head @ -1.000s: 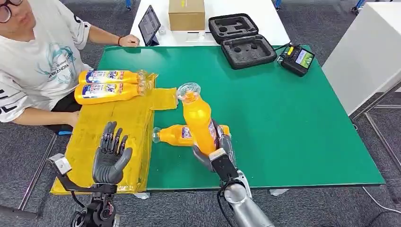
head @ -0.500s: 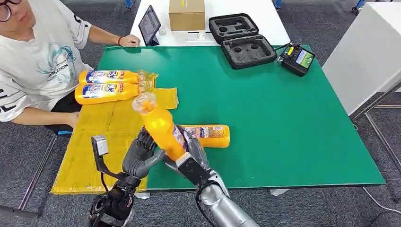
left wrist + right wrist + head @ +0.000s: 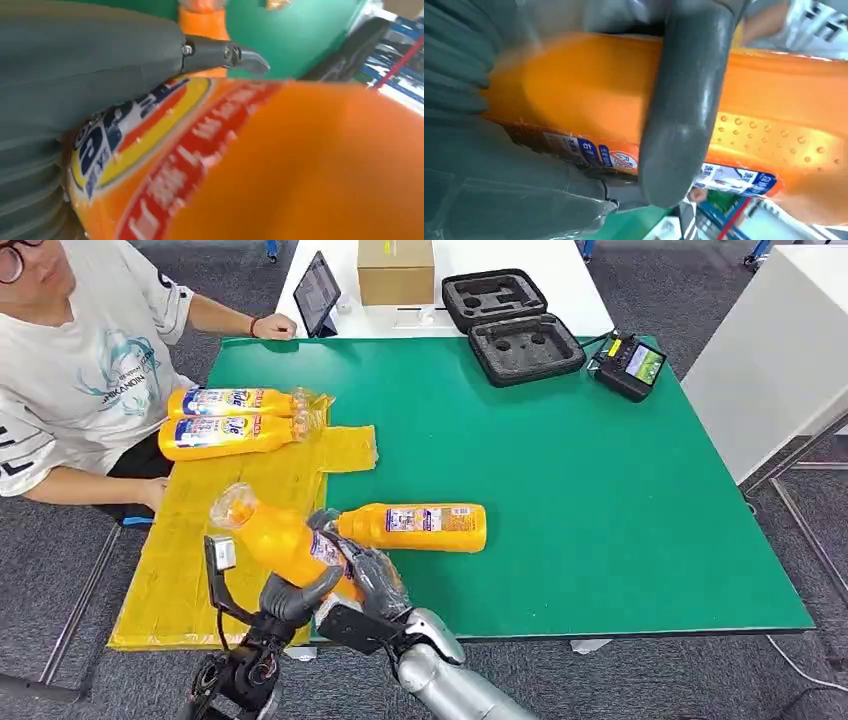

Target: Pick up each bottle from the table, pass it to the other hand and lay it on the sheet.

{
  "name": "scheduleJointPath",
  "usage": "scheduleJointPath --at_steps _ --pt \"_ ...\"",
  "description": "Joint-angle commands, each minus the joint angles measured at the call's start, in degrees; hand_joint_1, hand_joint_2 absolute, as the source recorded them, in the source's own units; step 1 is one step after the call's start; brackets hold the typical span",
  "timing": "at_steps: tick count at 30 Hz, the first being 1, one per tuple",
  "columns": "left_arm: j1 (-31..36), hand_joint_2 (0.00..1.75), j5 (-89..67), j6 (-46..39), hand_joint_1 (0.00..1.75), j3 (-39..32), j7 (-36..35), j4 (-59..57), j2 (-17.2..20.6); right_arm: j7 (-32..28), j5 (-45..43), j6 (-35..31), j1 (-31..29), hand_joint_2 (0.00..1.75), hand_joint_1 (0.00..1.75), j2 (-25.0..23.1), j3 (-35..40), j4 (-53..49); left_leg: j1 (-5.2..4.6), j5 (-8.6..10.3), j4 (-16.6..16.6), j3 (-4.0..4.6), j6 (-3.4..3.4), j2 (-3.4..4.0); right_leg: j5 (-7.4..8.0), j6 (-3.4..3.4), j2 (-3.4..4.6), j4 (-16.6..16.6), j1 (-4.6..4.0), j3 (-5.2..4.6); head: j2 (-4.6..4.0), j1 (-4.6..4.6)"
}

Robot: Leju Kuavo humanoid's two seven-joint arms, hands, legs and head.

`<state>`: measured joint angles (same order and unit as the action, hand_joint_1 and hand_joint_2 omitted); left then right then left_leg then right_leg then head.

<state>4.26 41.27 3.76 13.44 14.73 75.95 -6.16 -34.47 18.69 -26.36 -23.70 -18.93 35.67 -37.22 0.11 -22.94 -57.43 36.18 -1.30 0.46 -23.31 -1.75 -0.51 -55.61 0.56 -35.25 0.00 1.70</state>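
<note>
1. From the head camera I see the held bottle tilted over the edge where the yellow sheet meets the green table, cap end toward the sheet
2. My right hand grips its base; my left hand is still open beside it
3. The right wrist camera gives me the thumb across the orange body
4. The left wrist camera adds blurred label print
5. Another bottle lies on the table; two bottles lie on the sheet

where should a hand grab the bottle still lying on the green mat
Grip the bottle on the mat around its labelled middle, coming down from above. It lies flat on its side, cap end toward the sheet, so its straight body gives the widest even hold; the neck is narrow.
</note>
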Motion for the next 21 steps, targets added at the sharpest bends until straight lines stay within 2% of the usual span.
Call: scheduleJointPath --at_steps 1,6,8,11,16,21 --pt "2.70 1.75 0.29 -2.52 0.00 -3.04 3.04 1.94 0.68 4.16 1.41 2.90 -1.07 1.75 1.75 -1.07 13.25 8.46 0.08 -0.07 0.01 -0.16 0.07 -0.08 -0.08 0.06 -0.04 0.03 -0.07 0.18 0.00 -0.02" --pt "2.70 1.75 0.29 -2.52 0.00 -3.04 3.04 1.94 0.68 4.16 1.41 2.90 -1.07 1.75 1.75 -1.07 13.25 8.46 0.11 -0.10 0.02 -0.25 0.08 -0.22 -0.16 0.07 -0.19 0.04 -0.09 0.28 0.00 -0.02" --pt "1.90 1.75 -0.12 -3.54 0.00 -4.27 5.03 3.64 0.54 4.91 0.95 3.29 -1.62 1.75 1.75 -1.07 13.94 8.99 0.07 -0.03 0.03 -0.11 0.04 -0.09 -0.06 0.04 -0.09 0.05 -0.06 0.10 0.00 -0.02" --pt "0.78 1.75 -0.41 -4.22 0.00 -5.76 6.39 6.29 0.56 5.41 0.82 2.83 -2.07 1.75 1.75 -1.07 13.89 9.31 0.13 -0.15 -0.01 -0.33 0.09 -0.17 -0.18 0.08 -0.13 0.04 -0.11 0.36 0.00 -0.04" --pt "0.45 1.75 -0.44 -4.24 0.00 -6.12 6.56 7.23 0.36 5.54 0.59 3.02 -2.71 1.75 1.75 -1.07 13.48 9.49 0.05 -0.03 0.03 -0.09 0.05 -0.09 -0.06 0.04 -0.09 0.03 -0.04 0.08 0.00 -0.02" --pt "0.45 1.75 -0.44 -4.24 0.00 -6.12 6.56 7.23 0.36 5.54 0.59 3.02 -2.71 1.75 1.75 -1.07 13.48 9.49 0.08 -0.07 0.04 -0.21 0.07 -0.18 -0.12 0.06 -0.15 0.05 -0.07 0.22 0.00 -0.02"
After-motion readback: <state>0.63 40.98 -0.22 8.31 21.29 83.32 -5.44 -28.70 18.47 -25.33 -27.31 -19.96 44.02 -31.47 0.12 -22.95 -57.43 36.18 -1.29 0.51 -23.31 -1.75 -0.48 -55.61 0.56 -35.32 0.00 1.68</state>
